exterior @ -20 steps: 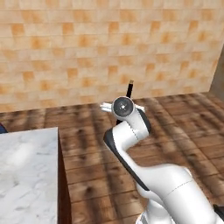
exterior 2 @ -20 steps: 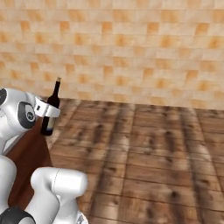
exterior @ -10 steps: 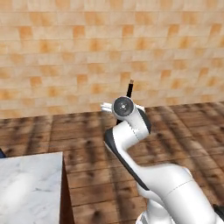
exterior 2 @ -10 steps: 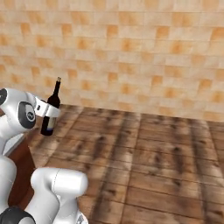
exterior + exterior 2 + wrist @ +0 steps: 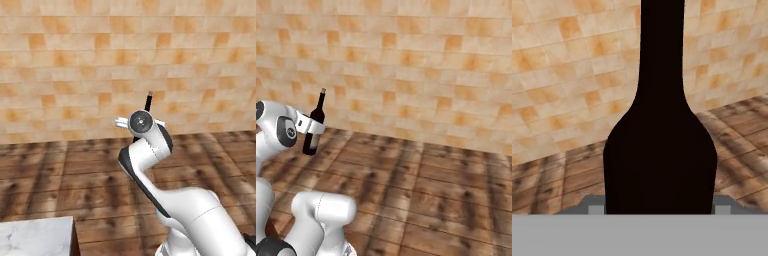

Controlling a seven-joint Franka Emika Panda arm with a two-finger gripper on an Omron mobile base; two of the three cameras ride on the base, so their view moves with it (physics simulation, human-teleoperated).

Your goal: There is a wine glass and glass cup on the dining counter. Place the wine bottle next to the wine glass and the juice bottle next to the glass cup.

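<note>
Wine bottle: tall, slim, near-black, long narrow neck, held upright in the air above the wooden floor, clear of any surface. Gripper: the jaws pinch the bottle's body at about mid-height, one white finger on either side, the bottle's base hanging below them and the neck rising above. In the hand view the bottle stands close and dark in the centre, its shoulders spanning the gap between the two finger tips at the bottom edge. Arm: white with dark joints, raised and folded; in the left base view the forearm climbs from the lower right to a round wrist joint, which covers most of the bottle, so that only the neck shows above it. In the right base view the upper links stand at the left edge with the hand reaching to the right, the bottle upright beside them. Surroundings: tan and orange tiled wall behind, brown plank floor ahead, open in front of the bottle. Desk: a white-grey marble corner at the lower left of the left base view, well apart from the bottle and lower than it. Labels and writing: the bottle's lower body shows a pale label; any writing on it cannot be read at this size.
</note>
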